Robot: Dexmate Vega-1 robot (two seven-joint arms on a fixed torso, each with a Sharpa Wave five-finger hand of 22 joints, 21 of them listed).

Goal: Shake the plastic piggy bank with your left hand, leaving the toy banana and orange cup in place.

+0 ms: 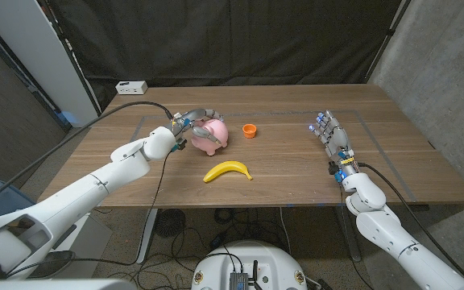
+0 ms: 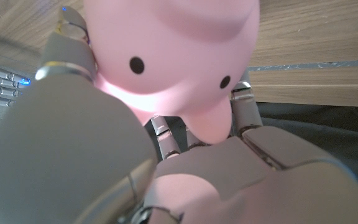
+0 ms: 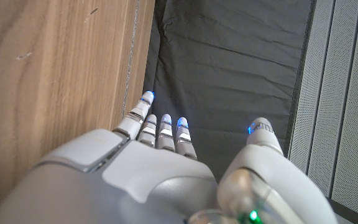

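The left hand already has its fingers wrapped around the pig — the wrist view shows the pink head pressed between thumb and fingers — at the table's left-centre, so the shake turns on this grip alone. The pig's long axis runs roughly away from the wrist, towards the cup just beyond its far end; the banana lies near, on the robot's side. The right hand stands open, fingers straight, well apart — no part in this.
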